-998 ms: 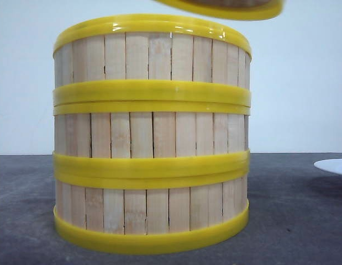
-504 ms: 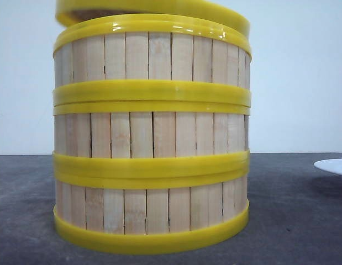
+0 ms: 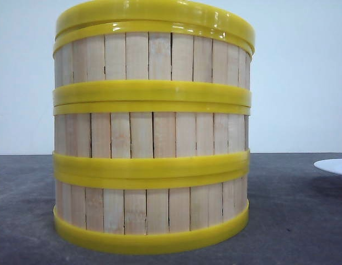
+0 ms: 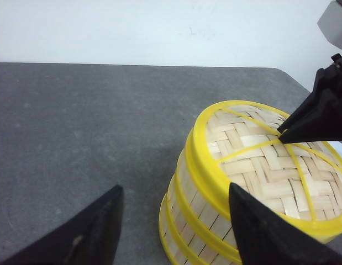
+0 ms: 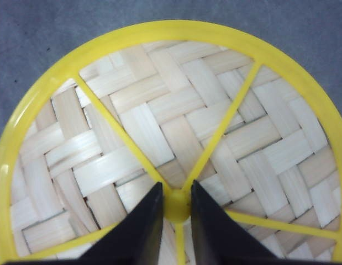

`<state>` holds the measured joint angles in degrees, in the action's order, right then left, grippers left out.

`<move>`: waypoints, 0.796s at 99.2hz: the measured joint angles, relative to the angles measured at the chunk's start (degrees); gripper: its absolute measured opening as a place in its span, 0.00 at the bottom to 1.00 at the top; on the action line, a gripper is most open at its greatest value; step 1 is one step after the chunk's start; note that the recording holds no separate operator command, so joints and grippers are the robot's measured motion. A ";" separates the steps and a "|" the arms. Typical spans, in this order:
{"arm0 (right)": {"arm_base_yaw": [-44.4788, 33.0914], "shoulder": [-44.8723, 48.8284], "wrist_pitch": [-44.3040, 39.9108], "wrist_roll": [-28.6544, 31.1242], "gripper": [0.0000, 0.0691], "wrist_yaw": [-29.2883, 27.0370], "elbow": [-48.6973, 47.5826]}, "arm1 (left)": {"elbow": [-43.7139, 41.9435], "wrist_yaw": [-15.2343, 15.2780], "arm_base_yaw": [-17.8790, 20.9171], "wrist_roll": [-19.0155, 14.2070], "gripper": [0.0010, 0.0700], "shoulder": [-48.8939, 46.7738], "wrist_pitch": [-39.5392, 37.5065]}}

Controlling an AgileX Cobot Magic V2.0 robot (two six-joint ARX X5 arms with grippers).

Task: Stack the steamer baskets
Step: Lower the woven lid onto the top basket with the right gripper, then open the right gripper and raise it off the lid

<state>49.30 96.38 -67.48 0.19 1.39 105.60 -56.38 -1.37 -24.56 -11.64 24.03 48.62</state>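
Three steamer baskets (image 3: 151, 138) of pale slats with yellow bands stand stacked on the dark table. A flat lid with a yellow rim (image 3: 159, 12) lies on top of the stack, a little askew. Its woven top (image 5: 159, 116) has yellow spokes that meet at a small centre knob (image 5: 177, 208). My right gripper (image 5: 176, 190) is shut on that knob and also shows over the lid in the left wrist view (image 4: 282, 130). My left gripper (image 4: 174, 187) is open and holds nothing, one finger over the table and the other at the stack's side (image 4: 215, 215).
A flat white plate (image 3: 333, 165) lies at the right edge of the front view. The dark grey table (image 4: 77, 121) stretches back to a pale wall on the left of the stack.
The yellow-rimmed lid came in from the upper right, moved left over the stack and came down onto the top basket.
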 joint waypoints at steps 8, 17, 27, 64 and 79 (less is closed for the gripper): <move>0.00 0.00 0.04 -0.02 0.08 0.00 0.00 | 0.00 -0.02 0.00 0.00 0.50 0.00 -0.02; 0.00 0.02 0.59 -0.04 0.08 0.13 0.02 | 0.00 0.00 0.00 0.00 0.50 0.00 -0.04; 0.00 0.33 0.83 -0.22 0.08 0.13 0.02 | 0.00 0.00 0.00 0.00 0.50 0.00 -0.02; 0.11 1.09 0.90 -0.37 0.13 0.28 0.28 | 0.00 0.00 0.00 0.00 0.50 0.00 0.70; 0.13 1.18 0.90 -0.39 0.49 0.13 0.28 | 0.00 0.00 0.00 0.00 0.50 0.00 0.70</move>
<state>49.43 97.56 -66.59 -0.21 1.52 105.89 -56.38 -1.37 -24.56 -11.64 24.03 49.32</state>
